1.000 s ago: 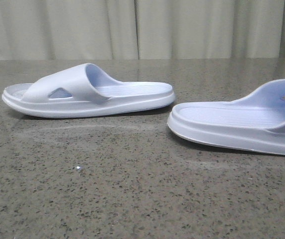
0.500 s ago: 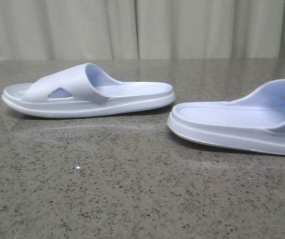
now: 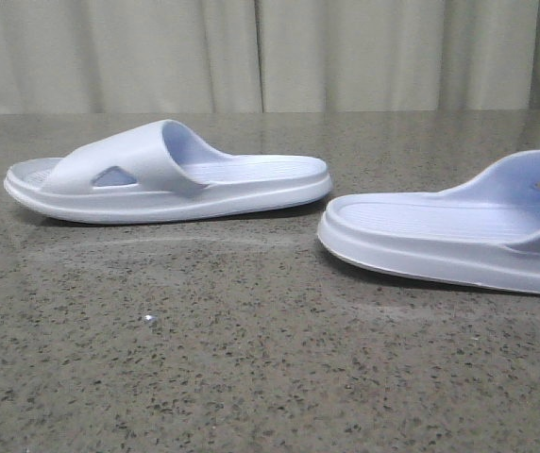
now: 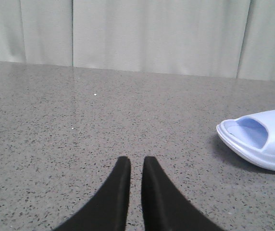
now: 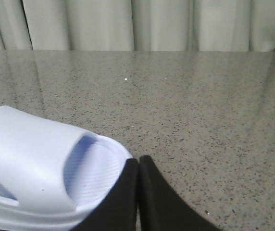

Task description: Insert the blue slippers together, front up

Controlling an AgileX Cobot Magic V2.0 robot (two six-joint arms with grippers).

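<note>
In the front view, two blue slippers lie flat, soles down, on the speckled grey table (image 3: 251,377); the left slipper (image 3: 166,175) sits farther back, its strap toward the left, and the right slipper (image 3: 449,231) lies nearer, cut off by the right edge, a bare gap between them. No pincer shows here. In the left wrist view, the left gripper (image 4: 132,166) hovers low over the table with its black fingers nearly together, a thin slit between the tips, holding nothing; one slipper's toe end (image 4: 260,139) lies ahead of it and off to one side, well apart. In the right wrist view, the right gripper (image 5: 138,163) has its fingers pressed together, empty; the other slipper (image 5: 46,168) lies just beside one finger, whether touching I cannot tell.
</note>
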